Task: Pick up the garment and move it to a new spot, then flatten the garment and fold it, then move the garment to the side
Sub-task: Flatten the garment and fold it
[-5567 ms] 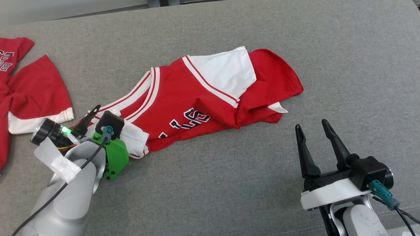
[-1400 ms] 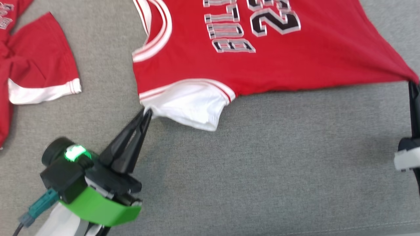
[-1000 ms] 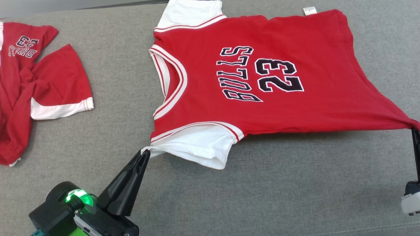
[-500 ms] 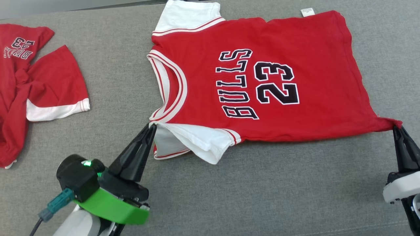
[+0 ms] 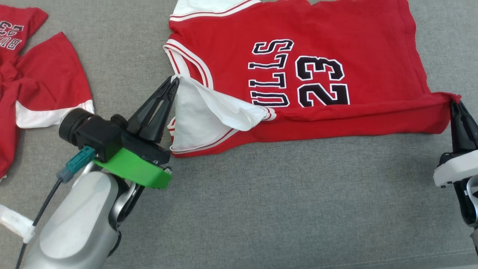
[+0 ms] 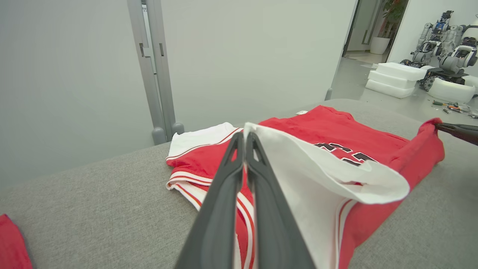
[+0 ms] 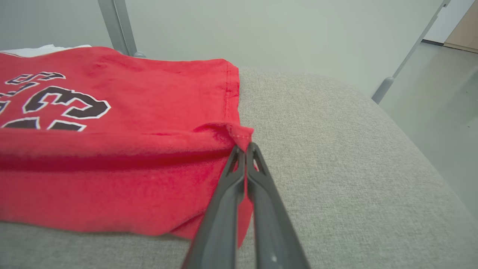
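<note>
The garment is a red jersey with white sleeves and black "BULLS 23" lettering, spread on the grey cushion. Its near edge is lifted and folded toward the lettering. My left gripper is shut on the corner of the white sleeve, which hangs in a loose flap. In the left wrist view the same gripper pinches that sleeve. My right gripper is shut on the red hem corner at the right. The right wrist view has the gripper clamped on that hem of the garment.
A second red jersey lies crumpled at the far left of the grey cushion. The cushion's right edge drops to the floor. A wall and door frame stand behind; other robots sit at the far right.
Both grippers have carried the garment's near edge away from me, so the sleeve and hem now fold over toward the lettering. The head camera has also shifted.
</note>
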